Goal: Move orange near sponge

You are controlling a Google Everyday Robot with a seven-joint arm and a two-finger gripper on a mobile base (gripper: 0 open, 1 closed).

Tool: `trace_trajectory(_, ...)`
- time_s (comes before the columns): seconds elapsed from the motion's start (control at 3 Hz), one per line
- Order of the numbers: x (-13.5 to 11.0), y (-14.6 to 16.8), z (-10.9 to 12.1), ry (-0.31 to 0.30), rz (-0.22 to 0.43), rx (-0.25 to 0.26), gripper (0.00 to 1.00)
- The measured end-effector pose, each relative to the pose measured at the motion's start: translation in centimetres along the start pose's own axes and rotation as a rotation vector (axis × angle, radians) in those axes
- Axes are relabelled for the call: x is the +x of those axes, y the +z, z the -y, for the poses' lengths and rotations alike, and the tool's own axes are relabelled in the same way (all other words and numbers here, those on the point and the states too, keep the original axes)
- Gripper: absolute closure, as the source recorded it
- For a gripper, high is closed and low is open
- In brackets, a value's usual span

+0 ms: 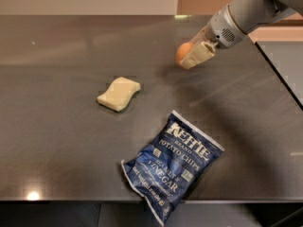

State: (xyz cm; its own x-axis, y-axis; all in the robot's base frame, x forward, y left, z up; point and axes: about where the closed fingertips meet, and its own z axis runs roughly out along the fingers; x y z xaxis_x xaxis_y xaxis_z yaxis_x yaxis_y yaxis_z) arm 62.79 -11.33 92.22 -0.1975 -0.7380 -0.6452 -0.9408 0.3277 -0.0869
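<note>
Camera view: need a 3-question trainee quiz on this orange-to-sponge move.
1. True or false: the claw, at the upper right over the counter, is shut on the orange.
2. Fill in: in the picture, the sponge lies to the lower ___ of the orange.
3. Which overhangs the counter's front edge? A) sponge B) Kettle chips bag C) orange
Key: 1 true; 2 left; 3 B.
</note>
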Motion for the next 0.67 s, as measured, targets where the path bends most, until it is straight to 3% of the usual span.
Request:
trace_trajectory(0.33, -3.9, -0.1, -2.5, -0.082, 0.049, -0.068, 1.00)
trace_trajectory(0.67, -5.5, 1.0, -4.5, -0.142, 0.046, -0.098, 1.00)
